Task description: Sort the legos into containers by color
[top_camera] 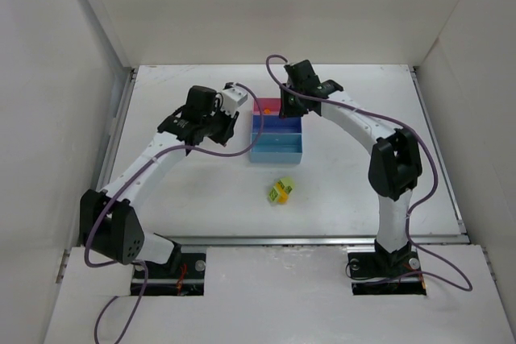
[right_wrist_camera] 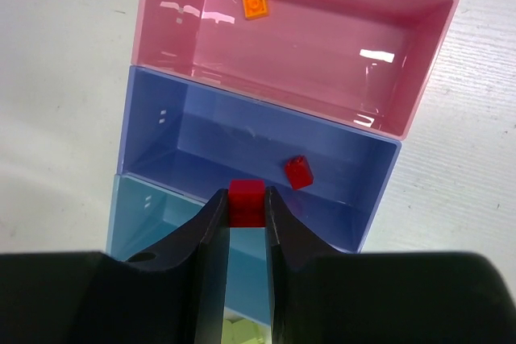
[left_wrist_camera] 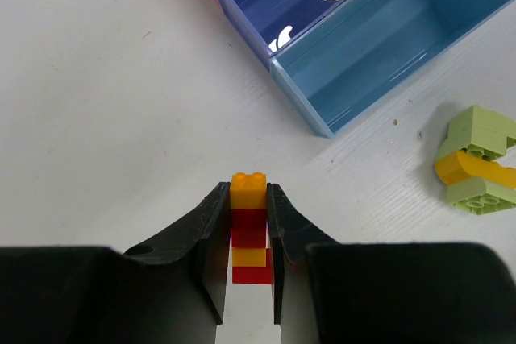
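- The right gripper has its fingers clamped on a single red brick, pinched right at the tips, low centre of the right wrist view.
- Just past that brick is the dark blue bin. A loose red brick lies on its floor, a little right of the fingertips, so I read dark blue as the home for red.
- The step in hand, I'd say, is dropping this red one.
- The brick looks to hang over the wall shared with the light blue bin. The next move calls for a small nudge toward the top of the frame to clear that wall, then a release.
- Further up the frame, the pink bin holds one orange brick near its upper edge.
- Over to the left gripper, whose fingers are closed on a stack of alternating orange and red bricks. The orange top pokes past the tips, bottom centre of the left wrist view, above the bare table.
- That stack is mixed colours, so it can't go into one bin as it is. It needs pulling apart first, likely a job for both grippers.
- Out at the right edge, the lime-green and yellow cluster lies on the table, near the light blue bin's corner but not touching it, and not yet sorted.
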You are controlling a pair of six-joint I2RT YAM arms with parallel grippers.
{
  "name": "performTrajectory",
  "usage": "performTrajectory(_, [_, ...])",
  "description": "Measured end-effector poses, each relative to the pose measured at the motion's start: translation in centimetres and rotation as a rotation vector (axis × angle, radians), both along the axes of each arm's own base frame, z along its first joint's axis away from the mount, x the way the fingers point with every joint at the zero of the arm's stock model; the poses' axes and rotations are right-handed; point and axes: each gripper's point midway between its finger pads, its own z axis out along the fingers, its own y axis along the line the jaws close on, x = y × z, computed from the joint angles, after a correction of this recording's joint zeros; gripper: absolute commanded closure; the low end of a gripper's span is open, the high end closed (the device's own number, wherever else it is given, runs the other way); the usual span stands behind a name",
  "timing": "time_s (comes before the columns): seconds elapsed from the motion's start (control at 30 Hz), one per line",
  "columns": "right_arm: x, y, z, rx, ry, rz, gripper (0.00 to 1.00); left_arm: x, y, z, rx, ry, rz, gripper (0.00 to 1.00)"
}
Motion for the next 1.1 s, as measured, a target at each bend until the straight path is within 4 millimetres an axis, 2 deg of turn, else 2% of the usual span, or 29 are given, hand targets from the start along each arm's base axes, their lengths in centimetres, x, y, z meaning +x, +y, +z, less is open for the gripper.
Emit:
performTrajectory(0.2, [-0.2,-0.1,-0.1,-0.004,-0.002,0.005,1.00,0.7,-0.3,-0.6,0.006,0.017,0.000,1.00])
performTrajectory(0.37, [-0.2,-0.2,1.0,0.005,-0.025,0.009,1.00,1.0,-0.5,-0.3,0.002,0.008,0.000,1.00])
performTrajectory(0.53, [0.2,0.0,3.5,0.031,-0.074,0.010,1.00,1.4,-0.6,0.5,-0.006,-0.013,-0.001,1.00])
performTrajectory(0.83, [0.0,-0.5,8.1,0.064,-0.165,-0.001,1.00,1.4,-0.7,0.6,-0.009,-0.012,-0.003,1.00])
performTrajectory(1.1, [0.1,-0.6,8.2,0.058,-0.170,-0.005,1.00,1.4,-0.7,0.6,-0.010,-0.012,-0.003,1.00])
